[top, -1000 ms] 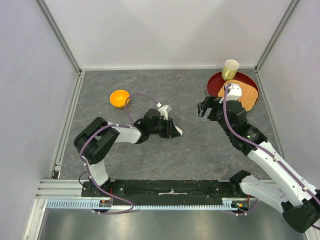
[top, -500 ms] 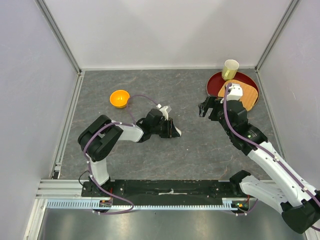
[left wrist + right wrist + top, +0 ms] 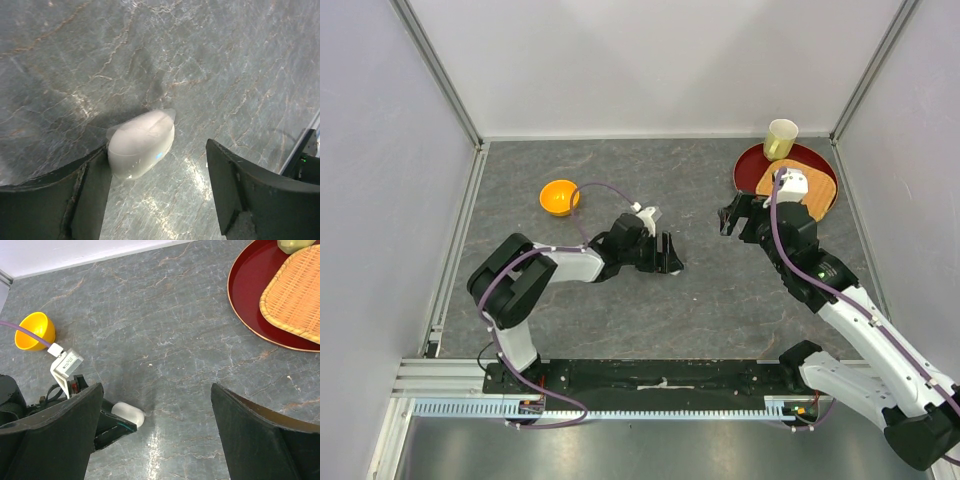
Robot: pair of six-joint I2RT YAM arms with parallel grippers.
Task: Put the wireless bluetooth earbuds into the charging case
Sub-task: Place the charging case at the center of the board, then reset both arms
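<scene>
Left wrist view: one charging case [image 3: 141,144], white, pebble-shaped, lid shut, flat on the grey tabletop [image 3: 210,60] between the fingers of the left pincer [image 3: 159,165]. Pincer spread well apart and gripping nothing; near end of the case apparently resting against one finger [image 3: 92,190], opposite finger [image 3: 235,190] standing clear with bare stone between. Long axis of the case on a diagonal in this view, from the near end by that finger up and away to the right; faint seam along the upper surface, small bluish glint on the camera-facing side; hinge end not identifiable. Right wrist view: same case [image 3: 128,414] just off the tip of the left pincer, near the tabletop's middle, long axis roughly across the picture. Right pincer [image 3: 155,405] at full spread, empty, held above the tabletop apart from the case. Wireless bluetooth earbuds: none visible in any view, neither loose on the stone nor in either pincer. Progress, as a judgement only: either seated inside the shut case already, or not yet brought into play; not decidable from here. Remaining in the latter event: finding the buds, opening the lid, seating each one.
</scene>
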